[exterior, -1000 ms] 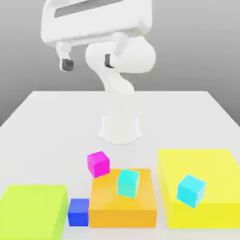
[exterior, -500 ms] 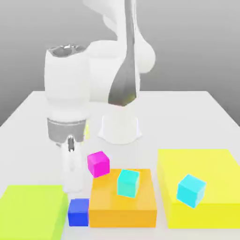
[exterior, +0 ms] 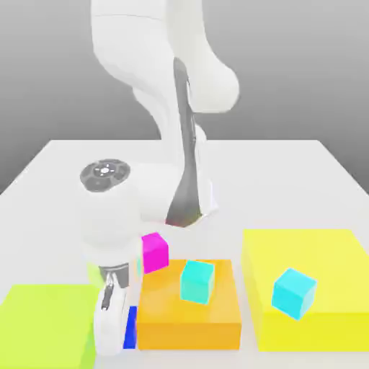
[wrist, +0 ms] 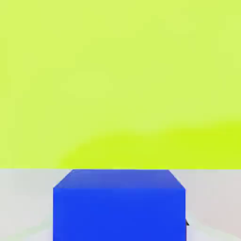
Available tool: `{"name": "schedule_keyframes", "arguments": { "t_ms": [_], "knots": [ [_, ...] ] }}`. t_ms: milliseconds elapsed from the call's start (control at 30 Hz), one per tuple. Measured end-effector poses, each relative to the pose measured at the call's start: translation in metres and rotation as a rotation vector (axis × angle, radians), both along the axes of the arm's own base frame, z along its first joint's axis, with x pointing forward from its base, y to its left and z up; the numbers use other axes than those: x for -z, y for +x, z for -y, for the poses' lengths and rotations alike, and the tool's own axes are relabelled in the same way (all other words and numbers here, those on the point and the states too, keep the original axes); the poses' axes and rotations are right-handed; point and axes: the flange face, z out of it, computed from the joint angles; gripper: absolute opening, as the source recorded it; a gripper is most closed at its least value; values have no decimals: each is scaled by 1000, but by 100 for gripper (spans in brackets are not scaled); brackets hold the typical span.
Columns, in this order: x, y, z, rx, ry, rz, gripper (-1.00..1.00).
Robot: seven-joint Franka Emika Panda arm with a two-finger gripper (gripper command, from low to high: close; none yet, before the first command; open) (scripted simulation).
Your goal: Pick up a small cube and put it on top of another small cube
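Observation:
The dark blue cube [exterior: 131, 328] stands on the table between the lime flat block and the orange flat block, mostly covered by my hand. In the hand view the blue cube [wrist: 118, 204] sits very close, with lime block behind it. My gripper [exterior: 114, 335] is down at table level right at this cube. The sky-blue cyan cube [exterior: 294, 292] lies tilted on the yellow flat block at the exterior view's right.
A lime flat block [exterior: 43, 324] is at the exterior view's left, an orange one [exterior: 189, 324] in the middle carrying a greener turquoise cube [exterior: 197, 280], a yellow one [exterior: 317, 252] at the right. A magenta cube [exterior: 155, 252] sits behind the orange block. The arm's base [exterior: 186, 198] stands behind.
The hand has swung over from high above the table and dropped down onto the blue cube, which it now mostly covers. None of the cubes or blocks has moved.

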Motion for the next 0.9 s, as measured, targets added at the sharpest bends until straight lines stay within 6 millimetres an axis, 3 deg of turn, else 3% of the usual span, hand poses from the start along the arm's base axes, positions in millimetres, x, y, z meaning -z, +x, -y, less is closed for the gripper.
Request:
{"name": "schedule_keyframes", "arguments": {
  "t_ms": [133,200,300,467,600,733,800,867,900],
  "knots": [
    [-42,0,0,0,0,0,-100],
    [-61,7,-16,-81,3,2,-100],
    [-86,23,-56,-279,9,8,-100],
    [-127,37,-143,-657,13,13,-100],
    [-159,35,-207,-943,11,12,-100],
    [-190,20,-272,-1234,4,4,-100],
    [-180,19,-278,-1279,-1,0,-100],
    [-155,20,-278,-1288,-3,-1,-100],
    [-142,19,-279,-1290,-2,-1,100]
  ]
}}
